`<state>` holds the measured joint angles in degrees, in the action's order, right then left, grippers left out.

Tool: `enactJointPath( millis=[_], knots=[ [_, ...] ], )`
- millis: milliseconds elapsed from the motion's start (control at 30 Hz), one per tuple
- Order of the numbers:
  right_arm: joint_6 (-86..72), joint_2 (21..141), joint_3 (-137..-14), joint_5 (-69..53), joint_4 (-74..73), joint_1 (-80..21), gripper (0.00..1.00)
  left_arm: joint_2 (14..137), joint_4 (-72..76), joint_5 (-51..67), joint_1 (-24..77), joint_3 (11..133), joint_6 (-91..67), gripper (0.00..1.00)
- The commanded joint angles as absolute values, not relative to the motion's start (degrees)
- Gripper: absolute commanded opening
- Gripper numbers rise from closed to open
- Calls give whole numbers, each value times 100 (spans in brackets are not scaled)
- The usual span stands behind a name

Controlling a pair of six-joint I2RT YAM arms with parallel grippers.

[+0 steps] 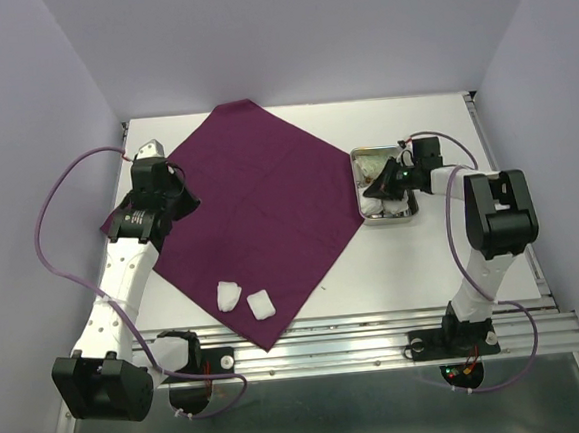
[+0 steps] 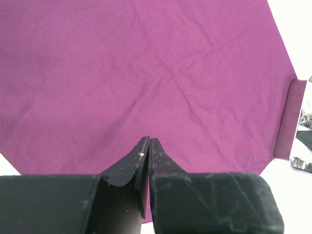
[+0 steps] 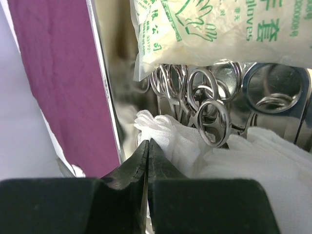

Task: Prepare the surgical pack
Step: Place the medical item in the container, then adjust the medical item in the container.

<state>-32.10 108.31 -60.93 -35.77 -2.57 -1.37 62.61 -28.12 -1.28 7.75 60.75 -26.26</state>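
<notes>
Purple cloth: one
Gauze pads on the cloth: two
Steel tray: one
Glove packet: one
Ring-handled instruments: several, overlapping, exact count unclear
Gauze in the tray: bunched, uncountable

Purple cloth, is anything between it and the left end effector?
Nothing visible does; the left end effector is closed on nothing, above the purple cloth. Two white gauze pads lie on its near corner.

glove packet | green print "…loves" | green Chinese characters
</notes>
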Motion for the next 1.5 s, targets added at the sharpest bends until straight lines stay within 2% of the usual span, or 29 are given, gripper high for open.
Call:
enactJointPath(
  millis=[0,133,267,300,400,533,667,900,1100,1467],
  knots=[
    [-2935,10451,-6266,-3199,-668,-149,3,6231,-2628,-79,738,6056,-2619,14],
    [-3014,10003,-6486,-3059,-773,-149,7,6258,-2619,-53,738,6108,-2610,14],
    [-2962,9730,-6776,-2024,-1045,-149,23,6240,-2663,-114,747,6117,-2593,14],
    [-2953,9712,-6863,-1560,-1107,-149,31,6232,-2680,-132,738,6117,-2593,14],
    [-2892,9799,-7092,-1099,-1265,-149,42,6223,-2689,-141,738,6091,-2593,14],
    [-2857,10124,-7408,-686,-1520,-149,44,6231,-2689,-123,738,6108,-2602,14],
    [-2795,10423,-7576,-256,-1564,-149,52,6240,-2698,-132,738,6144,-2584,14],
    [-2637,11064,-8033,-447,-1574,-149,59,6249,-2725,-149,738,6179,-2584,14],
    [-2698,11312,-7972,-1229,-1187,-149,59,6205,-2786,-211,738,6196,-2593,14],
    [-2496,11303,-8068,-1450,-1151,-369,56,6188,-2760,-193,738,6143,-2619,14]
  ],
)
